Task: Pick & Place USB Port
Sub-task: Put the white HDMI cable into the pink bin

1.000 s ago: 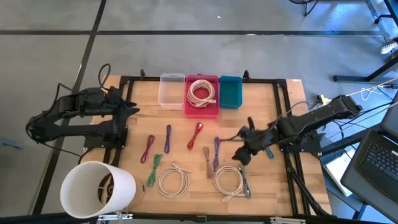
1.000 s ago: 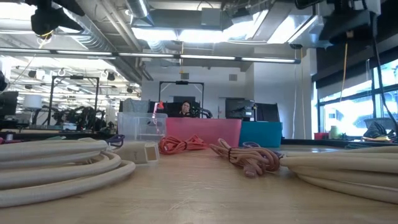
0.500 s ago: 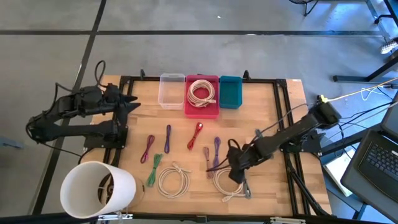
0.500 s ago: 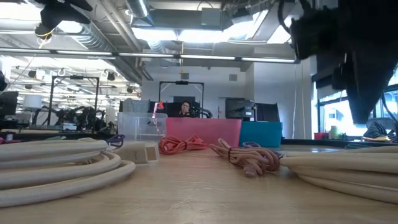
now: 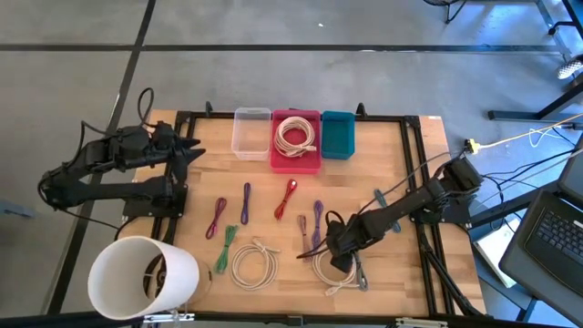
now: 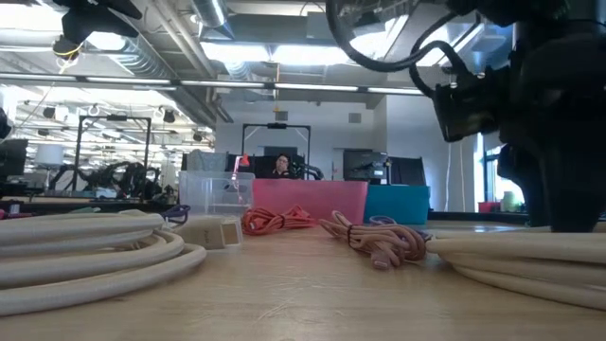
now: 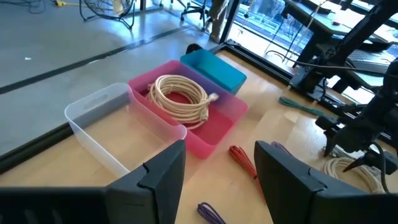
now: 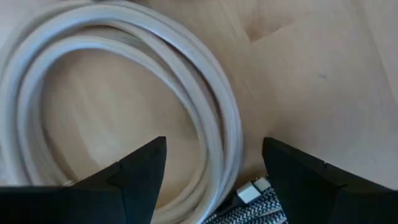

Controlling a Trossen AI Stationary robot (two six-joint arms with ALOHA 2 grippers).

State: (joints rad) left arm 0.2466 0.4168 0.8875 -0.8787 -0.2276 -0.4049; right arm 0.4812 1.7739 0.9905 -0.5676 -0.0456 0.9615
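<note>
hovering the right tool [image 5: 330,252], fingers spread wide, just over the white coiled cable [image 5: 334,266] at about 5 o'clock on the bench [image 5: 383,173], a braided purple cable [image 5: 316,221] lying just beside at its 11 o'clock. judging the grasp: straddling one side of the coil's bundled loops, lowering squarely, closing only once both fingers are flanking every strand, avoiding the braided neighbour. aiming afterwards for the pink bin [image 5: 297,159] at 12 o'clock. resting the left tool [image 5: 191,151], fingers parted, at 10 o'clock.

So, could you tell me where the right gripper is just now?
In the high view, the right gripper is low over the right-hand white cable coil near the table's front edge, beside the purple cable.
</note>
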